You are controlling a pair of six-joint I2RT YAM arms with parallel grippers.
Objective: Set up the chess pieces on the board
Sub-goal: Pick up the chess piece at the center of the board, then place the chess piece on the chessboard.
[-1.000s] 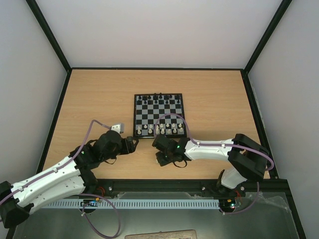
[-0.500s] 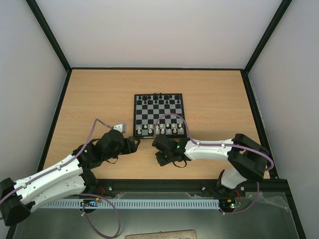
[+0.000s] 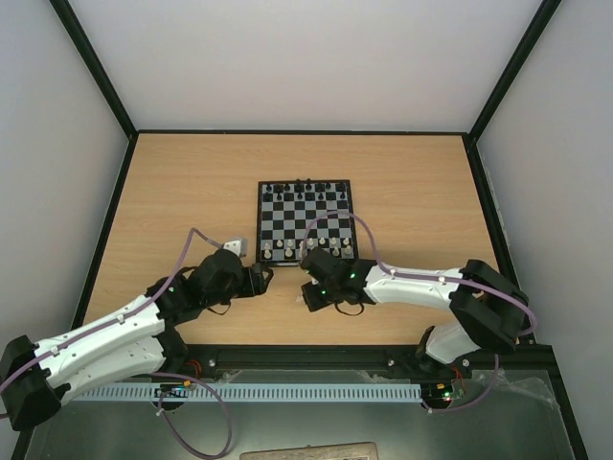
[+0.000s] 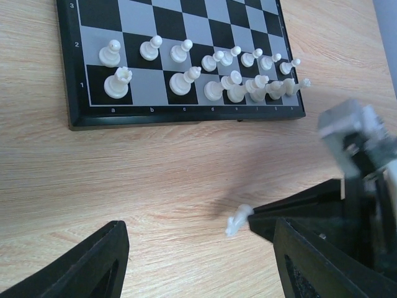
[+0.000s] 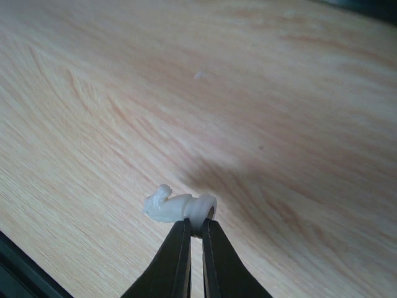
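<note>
The board (image 3: 260, 222) lies mid-table, black pieces on its far rows and white chess pieces (image 3: 321, 246) on its near two rows. In the left wrist view the white pieces (image 4: 214, 90) fill rows 1 and 2 of the board (image 4: 186, 117), but square b1 is bare. My right gripper (image 5: 193, 225) is shut on the base of a white knight (image 5: 172, 207), which lies sideways just above the wood in front of the board. The knight also shows in the left wrist view (image 4: 239, 219). My left gripper (image 4: 198, 273) is open and empty, low over the table left of the knight.
My two grippers, left (image 3: 266, 278) and right (image 3: 305, 299), are close together just in front of the board's near-left corner. Black rails border the wooden table (image 3: 192, 192). Cables loop over both wrists, the right one above the board's near rows.
My right arm has moved a little further right with the knight. My left gripper has crept right toward the board's near-left corner.
</note>
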